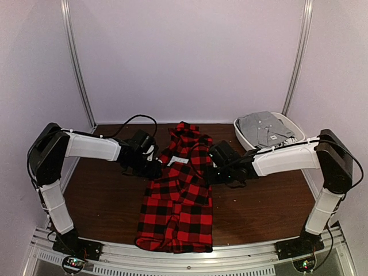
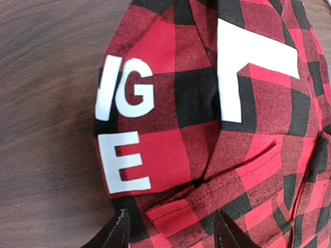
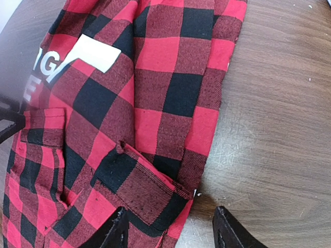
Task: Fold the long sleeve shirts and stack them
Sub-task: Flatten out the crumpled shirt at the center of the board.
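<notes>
A red-and-black check flannel shirt lies lengthwise in the middle of the table, its sleeves folded in, its hem at the near edge. White letters show on it in the left wrist view. My left gripper is open over the shirt's left edge near the collar end. My right gripper is open over the shirt's right edge, one finger over cloth and one over bare table. A folded cuff lies just ahead of it.
A white basket at the back right holds a grey folded shirt. The table is dark brown wood, with white walls around and a metal rail along the near edge.
</notes>
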You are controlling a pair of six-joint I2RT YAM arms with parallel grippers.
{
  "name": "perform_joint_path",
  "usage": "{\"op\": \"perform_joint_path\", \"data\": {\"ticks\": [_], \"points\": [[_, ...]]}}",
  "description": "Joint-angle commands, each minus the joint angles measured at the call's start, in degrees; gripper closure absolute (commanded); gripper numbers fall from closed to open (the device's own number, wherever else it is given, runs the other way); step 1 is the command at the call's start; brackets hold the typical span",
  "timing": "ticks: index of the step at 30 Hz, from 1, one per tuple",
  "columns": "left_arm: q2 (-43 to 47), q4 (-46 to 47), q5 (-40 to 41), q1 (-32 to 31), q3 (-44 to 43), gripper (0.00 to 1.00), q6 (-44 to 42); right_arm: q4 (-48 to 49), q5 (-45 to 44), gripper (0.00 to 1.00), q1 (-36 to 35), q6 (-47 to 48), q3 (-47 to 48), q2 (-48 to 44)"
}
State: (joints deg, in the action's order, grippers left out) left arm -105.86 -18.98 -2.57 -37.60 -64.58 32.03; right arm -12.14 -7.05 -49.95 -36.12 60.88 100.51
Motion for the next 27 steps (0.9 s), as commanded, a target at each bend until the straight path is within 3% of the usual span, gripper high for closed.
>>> {"op": "perform_joint_path", "data": {"ticks": [1,27], "points": [[-1.47,1.98,-1.49,0.16,-2.63,0.45,-0.04,1.45,0.92,0.44,0.47,0.59,2.17,1.84],[-3.26,2.88,-4.68,0.03,-0.78,0.49,1.10,3.18,4.03,0.44,0.47,-0.28,4.49,8.42]]}}
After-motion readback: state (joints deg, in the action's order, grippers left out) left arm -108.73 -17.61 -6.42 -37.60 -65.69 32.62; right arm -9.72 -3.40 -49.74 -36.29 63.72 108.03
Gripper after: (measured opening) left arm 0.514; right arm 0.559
